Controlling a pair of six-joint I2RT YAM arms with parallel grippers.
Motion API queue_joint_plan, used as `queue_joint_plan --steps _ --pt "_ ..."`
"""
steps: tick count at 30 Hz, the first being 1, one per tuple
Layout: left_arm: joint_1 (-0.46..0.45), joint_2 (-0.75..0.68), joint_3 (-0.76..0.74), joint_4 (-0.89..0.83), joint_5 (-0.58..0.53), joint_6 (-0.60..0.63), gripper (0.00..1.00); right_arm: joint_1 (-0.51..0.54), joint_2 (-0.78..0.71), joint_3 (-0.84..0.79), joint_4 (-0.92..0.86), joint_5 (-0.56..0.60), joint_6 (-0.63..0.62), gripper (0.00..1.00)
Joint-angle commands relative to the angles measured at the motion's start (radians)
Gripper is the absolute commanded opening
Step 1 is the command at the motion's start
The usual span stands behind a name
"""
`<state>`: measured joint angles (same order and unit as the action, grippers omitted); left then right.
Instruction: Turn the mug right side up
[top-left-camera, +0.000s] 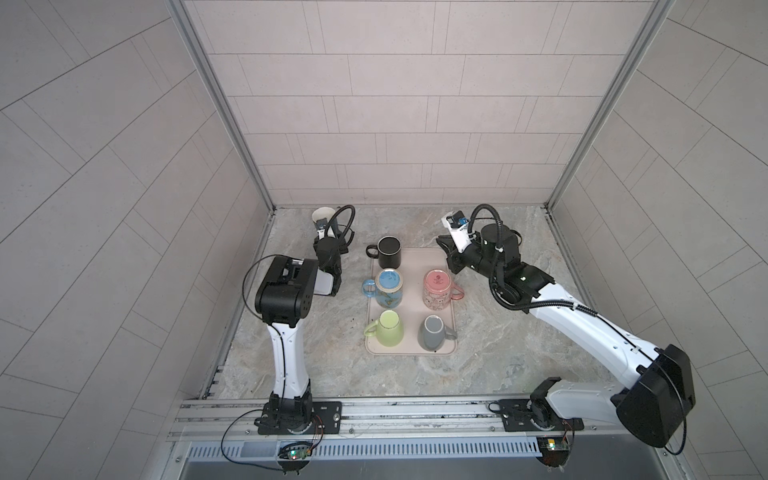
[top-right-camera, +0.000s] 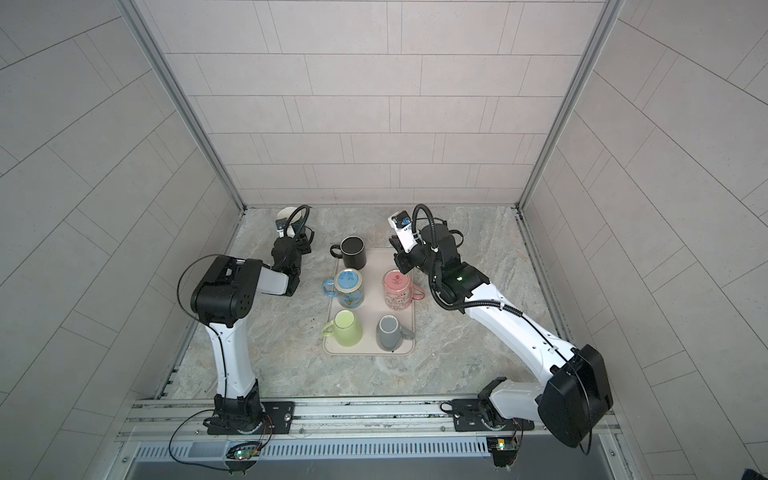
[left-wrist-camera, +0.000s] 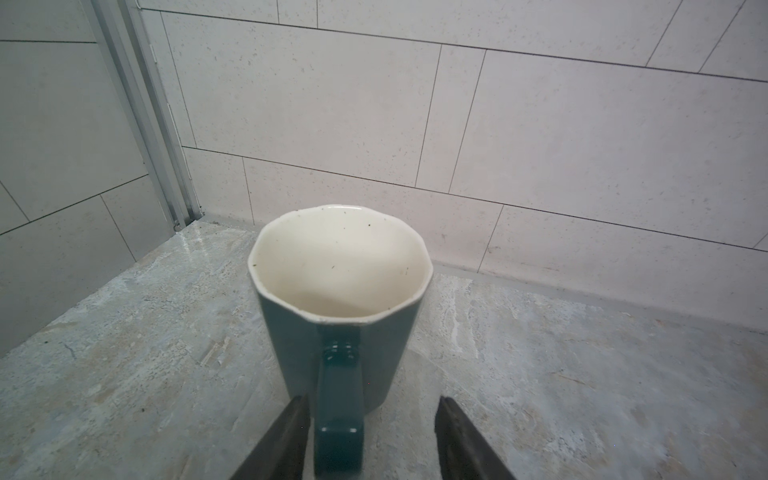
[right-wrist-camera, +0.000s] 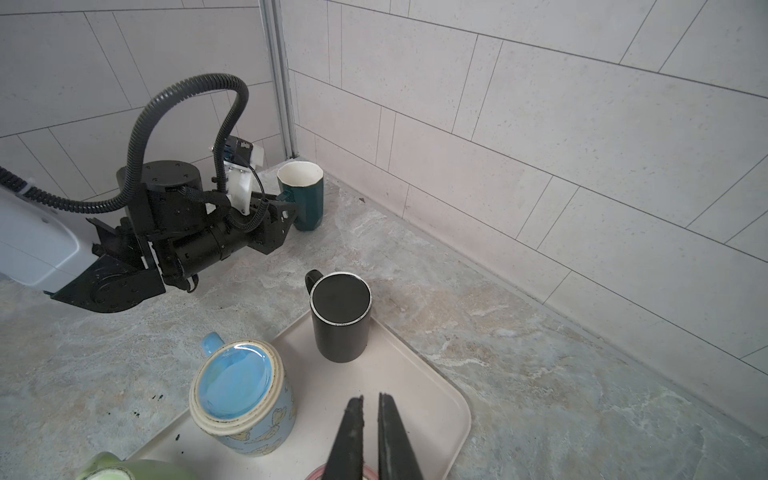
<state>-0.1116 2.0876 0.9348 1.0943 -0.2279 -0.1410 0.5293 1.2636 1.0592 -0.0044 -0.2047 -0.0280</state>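
A teal mug (left-wrist-camera: 338, 291) with a cream inside stands upright on the stone counter near the back left corner, seen in both top views (top-left-camera: 321, 215) (top-right-camera: 286, 213) and in the right wrist view (right-wrist-camera: 305, 195). My left gripper (left-wrist-camera: 371, 405) is open, and the mug's handle (left-wrist-camera: 338, 399) lies between its fingers. There is a clear gap on one side of the handle. My right gripper (right-wrist-camera: 370, 397) is shut with nothing in it and hovers over the tray's back right part (top-left-camera: 442, 245).
A beige tray (top-left-camera: 411, 351) mid-counter carries several upside-down mugs: black (top-left-camera: 389, 251), blue (top-left-camera: 388, 286), pink (top-left-camera: 437, 289), green (top-left-camera: 388, 328) and grey (top-left-camera: 434, 332). Tiled walls close in the back and sides. The teal mug stands close to the corner post (left-wrist-camera: 166, 166).
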Motion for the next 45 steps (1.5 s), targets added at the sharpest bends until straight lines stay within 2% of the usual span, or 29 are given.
queue_joint_plan --steps 1,8,45 --pt "0.001 -0.035 -0.011 0.024 0.001 -0.012 0.54 -0.002 -0.035 -0.010 0.012 0.006 0.011 0.10" --pt "0.001 -0.040 0.022 -0.044 0.001 -0.012 0.54 -0.003 -0.031 -0.007 0.011 0.003 0.013 0.09" --pt "0.001 -0.090 0.066 -0.176 0.002 -0.034 0.56 -0.003 -0.013 -0.012 0.016 -0.002 0.019 0.09"
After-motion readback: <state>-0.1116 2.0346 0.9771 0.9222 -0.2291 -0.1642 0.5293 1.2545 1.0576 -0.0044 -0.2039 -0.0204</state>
